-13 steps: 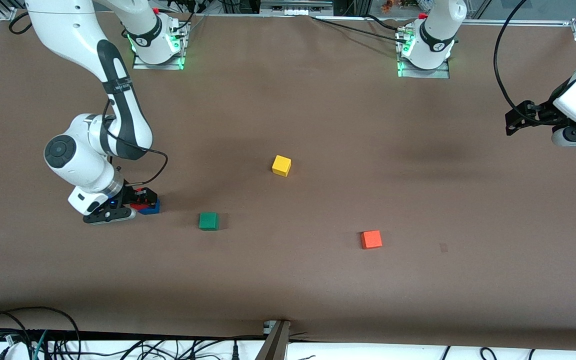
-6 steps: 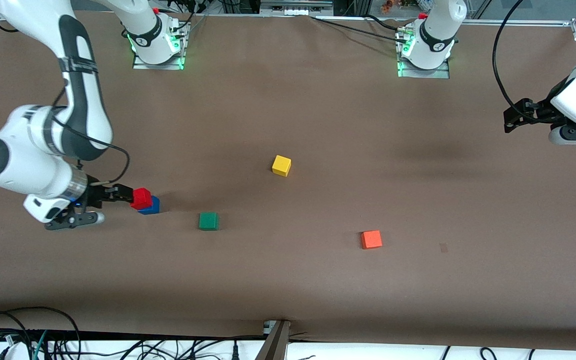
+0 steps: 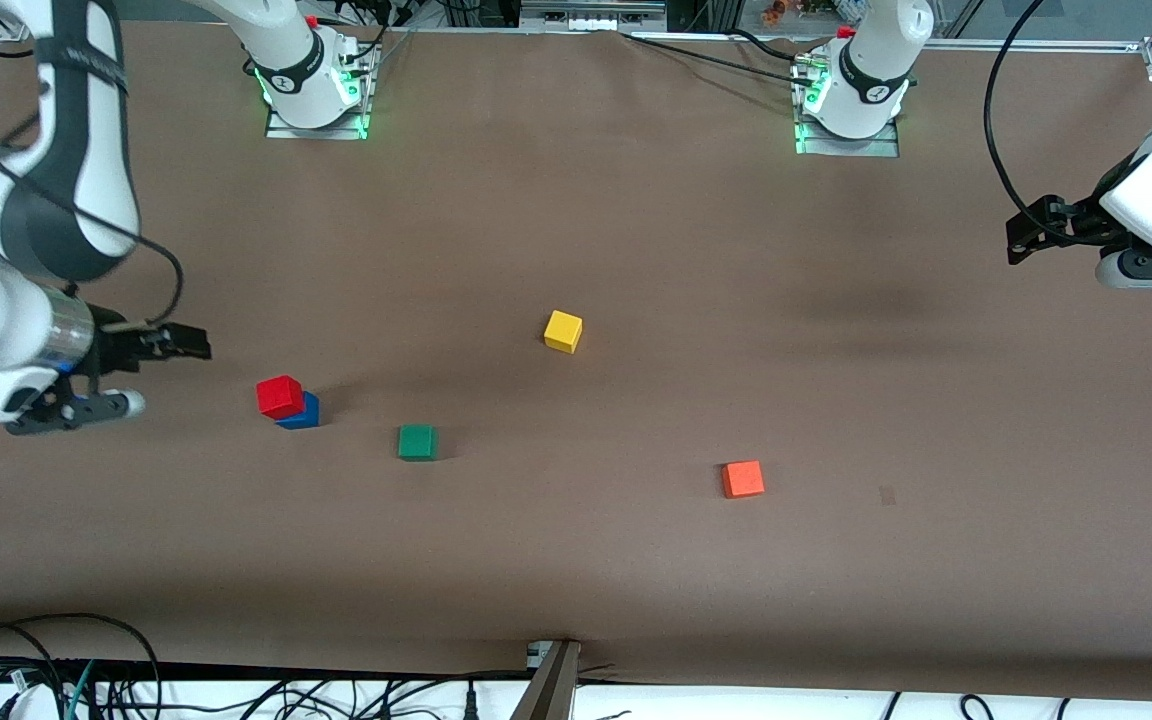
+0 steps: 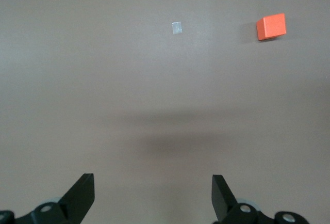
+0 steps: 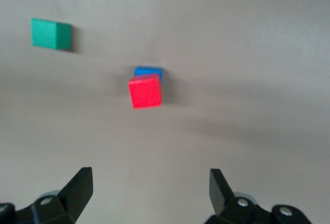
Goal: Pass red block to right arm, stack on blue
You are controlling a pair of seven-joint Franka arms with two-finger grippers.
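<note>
The red block (image 3: pixel 279 396) rests on top of the blue cube (image 3: pixel 302 412), set a little off-centre, toward the right arm's end of the table. The right wrist view shows the same stack, red block (image 5: pixel 145 91) over blue cube (image 5: pixel 149 72). My right gripper (image 3: pixel 191 343) hangs open and empty in the air, beside the stack toward the table's end and clear of it. Over the left arm's end of the table my left gripper (image 3: pixel 1018 238) is open and empty as that arm waits. Only bare table lies between each pair of fingers in the wrist views.
A green cube (image 3: pixel 417 441) sits beside the stack toward the table's middle. A yellow cube (image 3: pixel 563 330) lies mid-table, farther from the front camera. An orange cube (image 3: pixel 742 478) lies nearer the front camera, toward the left arm's end. A small pale patch (image 4: pixel 177 28) marks the table next to it.
My right gripper has let go of the red block and drawn up and away from the stack toward the table's end. The red block stays on the blue cube. The left arm barely moved.
</note>
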